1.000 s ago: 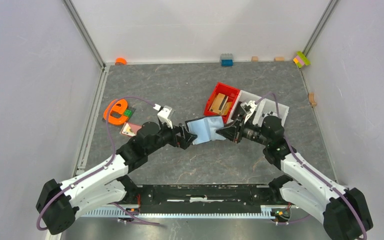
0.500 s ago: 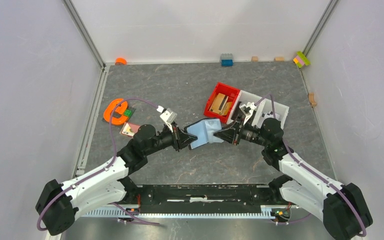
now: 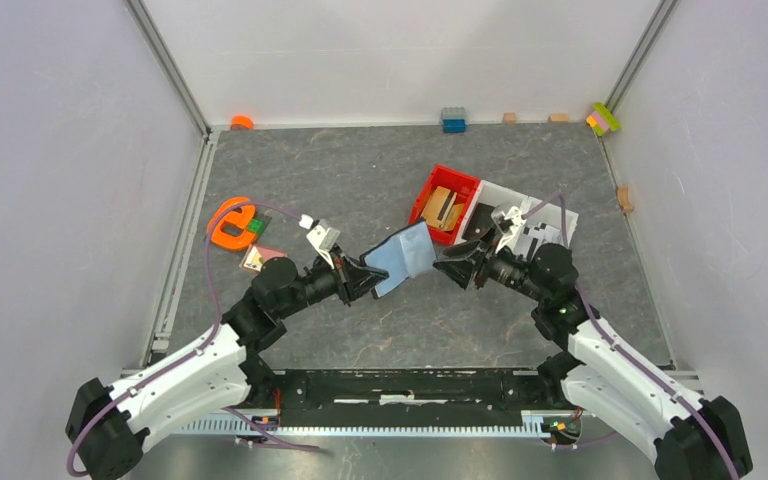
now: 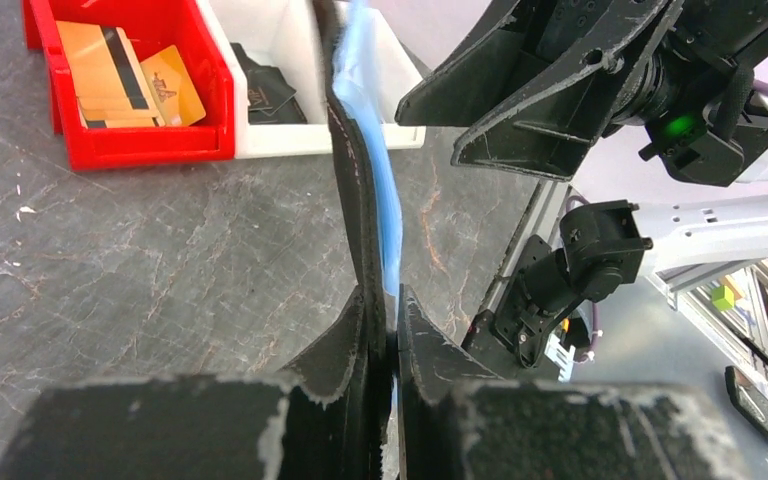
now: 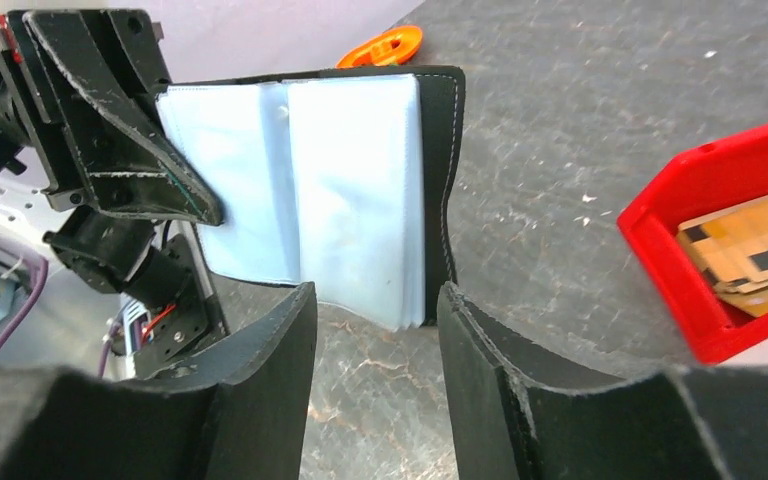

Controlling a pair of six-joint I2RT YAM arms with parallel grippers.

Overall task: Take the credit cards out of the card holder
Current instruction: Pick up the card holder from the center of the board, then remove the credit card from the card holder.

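Note:
The card holder (image 3: pixel 405 255) hangs open above the table between the arms, black outside and pale blue inside. My left gripper (image 3: pixel 372 280) is shut on its near-left edge; in the left wrist view the holder (image 4: pixel 360 200) stands edge-on, pinched between the jaws of that gripper (image 4: pixel 390 300). My right gripper (image 3: pixel 442 262) is open just right of the holder and apart from it. In the right wrist view its jaws (image 5: pixel 375 300) stand wide below the holder's clear sleeves (image 5: pixel 350 190), which look empty. One pinkish credit card (image 3: pixel 260 257) lies on the table by the left arm.
A red bin (image 3: pixel 428 192) with orange-tan flat pieces and a white bin (image 3: pixel 560 222) stand just behind the right gripper. An orange tool (image 3: pixel 230 222) lies at the left. Small blocks line the back wall.
My left gripper has shut on the card holder's left edge. My right gripper has opened and let go of the holder. The holder now tilts up toward the bins.

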